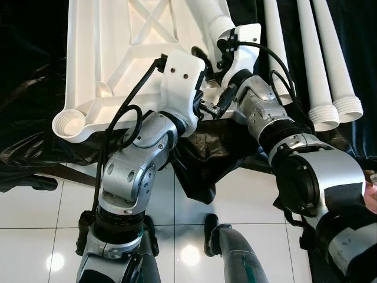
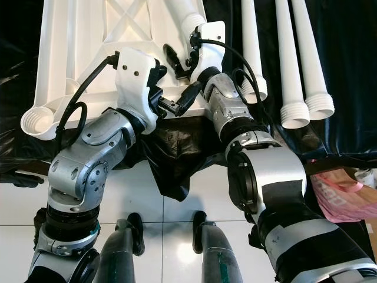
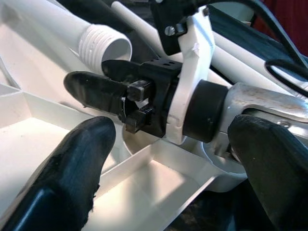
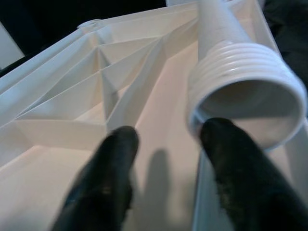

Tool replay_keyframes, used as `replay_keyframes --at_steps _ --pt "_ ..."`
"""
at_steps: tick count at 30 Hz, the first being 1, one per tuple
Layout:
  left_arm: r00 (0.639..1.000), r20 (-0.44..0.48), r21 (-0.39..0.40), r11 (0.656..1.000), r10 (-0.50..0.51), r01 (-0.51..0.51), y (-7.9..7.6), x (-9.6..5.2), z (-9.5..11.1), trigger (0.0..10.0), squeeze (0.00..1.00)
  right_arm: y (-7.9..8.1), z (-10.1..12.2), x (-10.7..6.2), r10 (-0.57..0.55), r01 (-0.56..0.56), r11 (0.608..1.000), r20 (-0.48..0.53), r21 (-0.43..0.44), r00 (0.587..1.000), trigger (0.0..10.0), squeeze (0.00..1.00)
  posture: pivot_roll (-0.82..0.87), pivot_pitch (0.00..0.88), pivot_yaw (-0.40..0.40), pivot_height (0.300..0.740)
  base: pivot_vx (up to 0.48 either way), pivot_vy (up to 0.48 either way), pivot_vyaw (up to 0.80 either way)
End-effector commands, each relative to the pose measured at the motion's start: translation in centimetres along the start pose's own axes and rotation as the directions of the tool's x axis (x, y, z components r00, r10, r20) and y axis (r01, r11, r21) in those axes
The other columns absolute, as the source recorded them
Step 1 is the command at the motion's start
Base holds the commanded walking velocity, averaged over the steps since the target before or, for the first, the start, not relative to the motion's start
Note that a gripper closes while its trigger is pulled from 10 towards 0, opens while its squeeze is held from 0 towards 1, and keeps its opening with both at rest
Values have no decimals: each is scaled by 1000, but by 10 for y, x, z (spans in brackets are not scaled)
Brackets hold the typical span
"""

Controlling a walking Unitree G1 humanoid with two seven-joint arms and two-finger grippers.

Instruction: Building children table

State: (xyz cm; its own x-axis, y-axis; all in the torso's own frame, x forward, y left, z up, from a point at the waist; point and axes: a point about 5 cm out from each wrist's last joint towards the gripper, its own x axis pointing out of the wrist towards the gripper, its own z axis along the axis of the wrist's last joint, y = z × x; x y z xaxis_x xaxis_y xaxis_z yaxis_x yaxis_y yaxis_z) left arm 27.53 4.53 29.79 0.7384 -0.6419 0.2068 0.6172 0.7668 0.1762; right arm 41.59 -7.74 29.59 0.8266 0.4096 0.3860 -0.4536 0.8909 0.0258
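The white table top lies upside down on a black cloth, ribs facing up. One white leg rests on it, its threaded open end toward my right gripper. That gripper is open; one finger touches the rim of the threaded end, while the other rests over the bare panel. My left gripper hangs open at the table top's near right corner, its fingers spread wide on either side of the right wrist. In the head views the left gripper sits just below the right one.
Three loose white legs lie side by side on the black cloth at the right, threaded ends toward me. A round corner socket shows at the table top's near left. A pink bag lies at the right on the tiled floor.
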Motion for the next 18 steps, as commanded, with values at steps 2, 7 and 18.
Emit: replay_keyframes --at_steps 2,7,18 --pt "1000 -16 5 1000 20 -20 -7 -4 -1 10000 0 5 -6 1 -30 30 999 -16 22 999 0 0 377 427 -54 740 0 0 0" --pt "999 -31 3 1000 20 -20 -9 -7 -2 10000 0 4 1 3 -88 87 996 17 22 996 0 0 380 434 -50 740 0 0 0" --pt "999 -46 -13 1000 19 -19 -10 -9 -7 10000 0 2 5 3 -120 119 993 54 15 991 0 0 348 441 -49 740 0 0 0"
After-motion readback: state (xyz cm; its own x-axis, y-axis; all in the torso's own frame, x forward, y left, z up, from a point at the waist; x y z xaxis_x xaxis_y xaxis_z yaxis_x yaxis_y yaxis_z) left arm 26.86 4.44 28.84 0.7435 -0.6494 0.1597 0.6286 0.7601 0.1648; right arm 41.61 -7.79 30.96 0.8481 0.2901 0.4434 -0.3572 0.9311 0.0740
